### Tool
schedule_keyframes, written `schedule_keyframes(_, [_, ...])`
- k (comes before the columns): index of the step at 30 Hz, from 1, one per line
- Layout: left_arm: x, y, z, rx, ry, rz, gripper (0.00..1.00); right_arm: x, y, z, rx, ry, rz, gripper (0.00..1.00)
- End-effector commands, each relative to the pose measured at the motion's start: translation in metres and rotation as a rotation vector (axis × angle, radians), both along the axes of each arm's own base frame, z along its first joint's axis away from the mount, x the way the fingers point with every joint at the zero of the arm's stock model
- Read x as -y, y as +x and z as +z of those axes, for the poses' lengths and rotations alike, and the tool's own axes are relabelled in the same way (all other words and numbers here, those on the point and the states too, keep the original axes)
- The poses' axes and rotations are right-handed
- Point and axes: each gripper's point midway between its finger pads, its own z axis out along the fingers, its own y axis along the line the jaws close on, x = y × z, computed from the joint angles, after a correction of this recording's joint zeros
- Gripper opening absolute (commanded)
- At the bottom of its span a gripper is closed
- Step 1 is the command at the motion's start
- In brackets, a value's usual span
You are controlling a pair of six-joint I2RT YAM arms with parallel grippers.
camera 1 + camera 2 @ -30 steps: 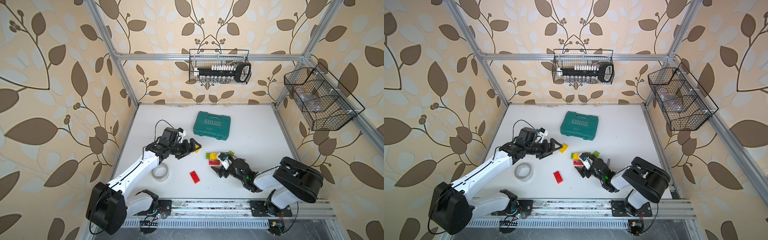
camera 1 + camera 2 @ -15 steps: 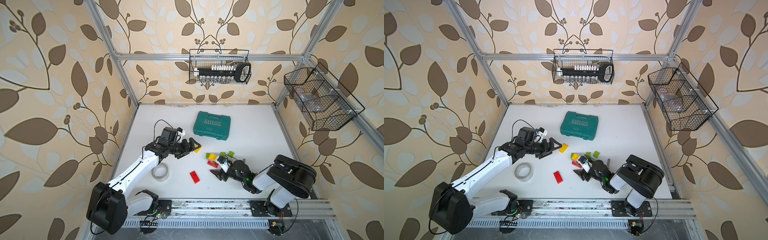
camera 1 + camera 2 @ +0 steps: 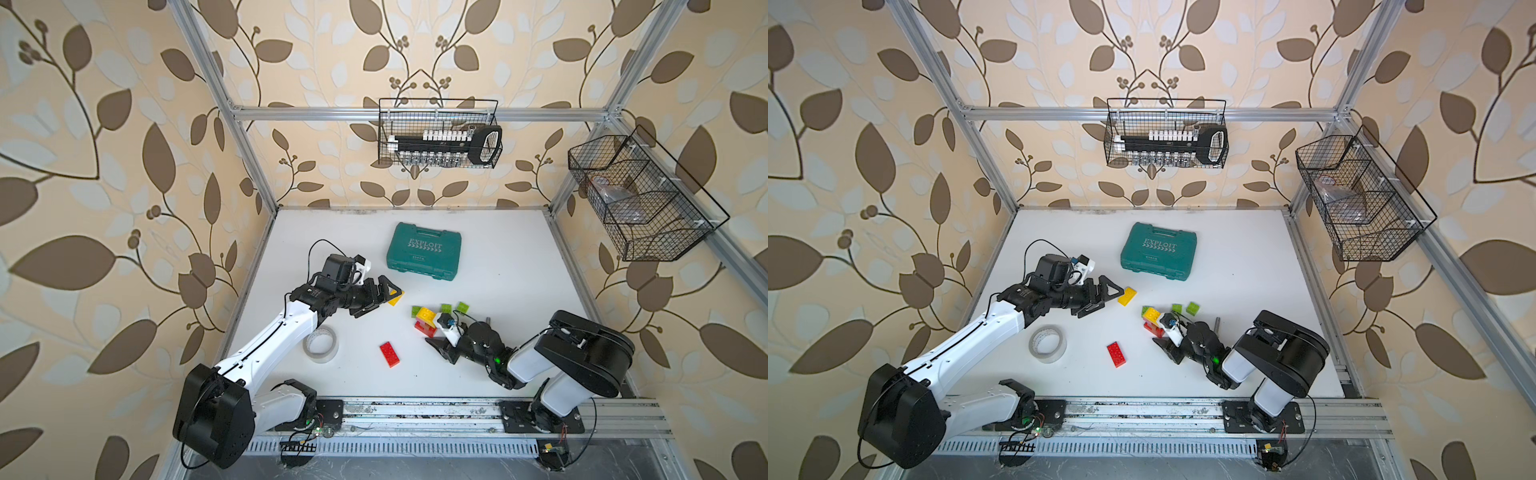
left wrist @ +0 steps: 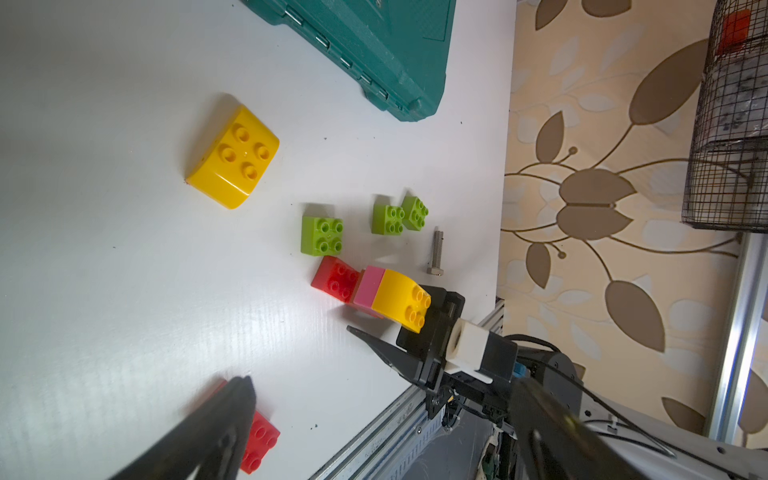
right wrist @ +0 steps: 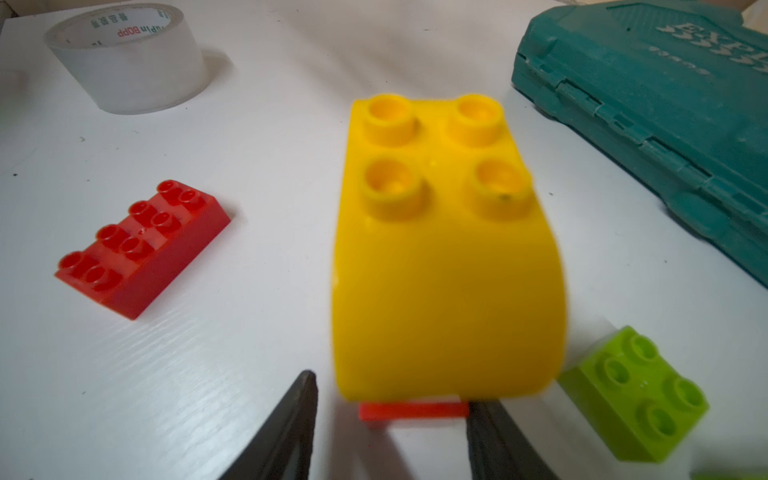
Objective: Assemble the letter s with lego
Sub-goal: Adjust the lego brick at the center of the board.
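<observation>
**Straddling the lego stack [image 4: 386,297], the right gripper [image 5: 391,390] is half hidden**

In the right wrist view the two dark fingers [image 5: 291,428] stand on either side of the stack's red base. One lies against it, while a strip of white bench [image 5: 249,353] shows between the other and the red, so they are not clenched on it. The curved yellow brick [image 5: 444,270] on top fills the middle of that view, blurred, and covers everything under it except a thin red edge. The left wrist view shows yellow over pink over a red base whose bare studs stick out at one end. How many bricks make up the red part I cannot tell, and one right finger is lost behind the stack. In both top views the stack sits near the bench's middle, partly covered by the right wrist.

The left gripper [image 3: 1113,297] hangs with its fingers released and spread wide, holding nothing, just beside a loose yellow brick [image 3: 1127,296].

Three green bricks [image 4: 322,235] lie near the stack. Only one shows whole in the right wrist view.

The long red brick [image 3: 390,354] lies alone between the stack and a tape roll [image 3: 320,344]. In the left wrist view a blurred left finger hides part of it.

A grey bolt [image 4: 436,251] lies beside the green bricks.

The green tool case [image 3: 424,251] is cut off in both wrist views.

The contents of the wire basket [image 3: 640,199] on the side wall are too dim to make out.
</observation>
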Motion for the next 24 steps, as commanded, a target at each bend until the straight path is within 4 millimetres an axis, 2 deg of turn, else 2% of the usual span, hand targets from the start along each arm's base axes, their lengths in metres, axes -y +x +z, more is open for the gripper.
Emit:
schedule_keyframes(1, [0.001,0.006,0.015,0.048,-0.025,-0.013,0.98,-0.004,0.004,0.002,0.015,-0.004,0.014,0.48])
schedule_keyframes(8, [0.001,0.006,0.014,0.048,-0.027,-0.014,0.98,-0.012,0.005,0.0,0.012,-0.011,0.048,0.4])
schedule_keyframes(12, [0.0,0.006,0.015,0.048,-0.025,-0.012,0.98,-0.013,0.004,-0.001,0.01,-0.014,0.054,0.32])
schedule_keyframes(16, [-0.002,0.006,0.019,0.057,-0.022,-0.009,0.98,-0.013,0.002,0.004,0.003,-0.012,0.06,0.28])
schedule_keyframes(19, [-0.008,0.006,0.03,0.081,-0.009,-0.001,0.98,-0.018,-0.002,0.019,-0.018,-0.019,0.089,0.25])
schedule_keyframes(24, [-0.033,0.006,0.068,0.183,0.064,0.045,0.99,-0.032,-0.012,0.056,-0.144,-0.061,0.192,0.23])
